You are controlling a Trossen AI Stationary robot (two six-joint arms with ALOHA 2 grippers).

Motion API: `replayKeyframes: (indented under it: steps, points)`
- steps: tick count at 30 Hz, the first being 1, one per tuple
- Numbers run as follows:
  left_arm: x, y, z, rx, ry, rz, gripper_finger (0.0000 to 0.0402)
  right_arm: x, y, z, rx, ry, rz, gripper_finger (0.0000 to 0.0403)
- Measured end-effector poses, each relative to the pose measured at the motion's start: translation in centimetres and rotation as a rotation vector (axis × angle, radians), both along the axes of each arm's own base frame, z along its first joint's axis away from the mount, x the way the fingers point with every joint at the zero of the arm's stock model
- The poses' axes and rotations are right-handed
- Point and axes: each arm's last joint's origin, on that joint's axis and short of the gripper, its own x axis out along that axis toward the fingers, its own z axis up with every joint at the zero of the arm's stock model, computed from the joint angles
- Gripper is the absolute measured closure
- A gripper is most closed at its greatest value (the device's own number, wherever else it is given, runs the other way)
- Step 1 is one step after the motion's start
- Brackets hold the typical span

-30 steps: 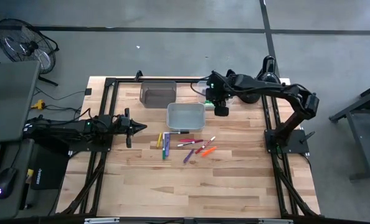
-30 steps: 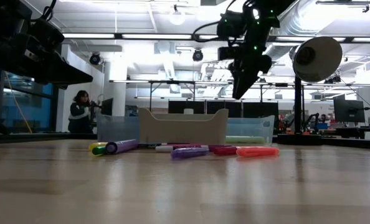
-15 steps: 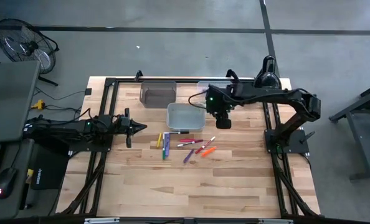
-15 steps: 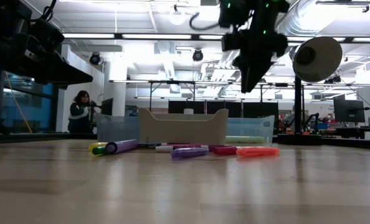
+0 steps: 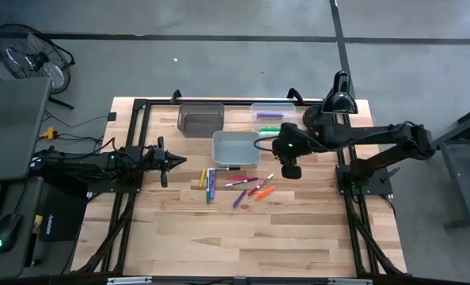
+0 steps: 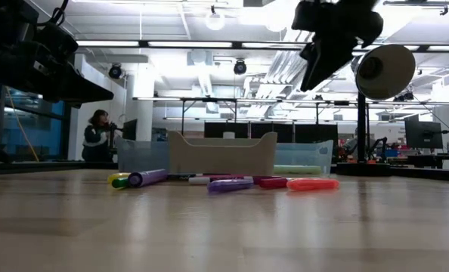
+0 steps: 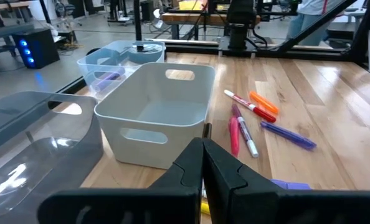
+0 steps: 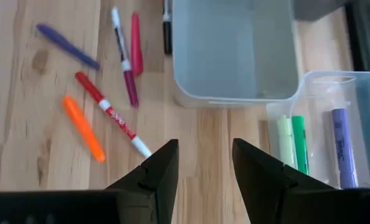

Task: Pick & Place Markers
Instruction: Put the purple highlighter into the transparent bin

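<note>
Apparently between picks, the right gripper (image 5: 292, 170) hangs parted and empty above the table's middle beside the white bin (image 5: 236, 148), and next draws back to the right, away from the loose markers (image 5: 251, 188) lying nearby.

A pale wooden plank surface (image 5: 219, 237) carries a white plastic bin (image 5: 236, 148), a smoky grey translucent bin (image 5: 201, 119) and a clear plastic bin (image 5: 271, 116). A black floor fan (image 5: 31, 57) stands beyond.
</note>
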Motion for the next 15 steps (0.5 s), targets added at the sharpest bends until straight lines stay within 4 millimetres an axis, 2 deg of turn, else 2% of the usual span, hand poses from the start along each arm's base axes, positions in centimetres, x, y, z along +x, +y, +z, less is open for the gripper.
replayKeyframes:
  steps: [7,11,15]
  points:
    - [-0.1,0.1,0.3,-0.097,-0.01,0.036,0.0395,-3.4,0.9,-1.5,0.001,-0.14,-0.068,0.0263]
    - [-0.2,0.1,0.7,-0.201,0.009,0.063,0.0363,-4.9,1.0,-2.3,-0.005,-0.216,-0.091,0.0263]
    - [-0.3,0.0,0.8,-0.218,0.051,0.046,0.0325,-5.9,1.0,-3.0,-0.004,-0.271,-0.09,0.0263]
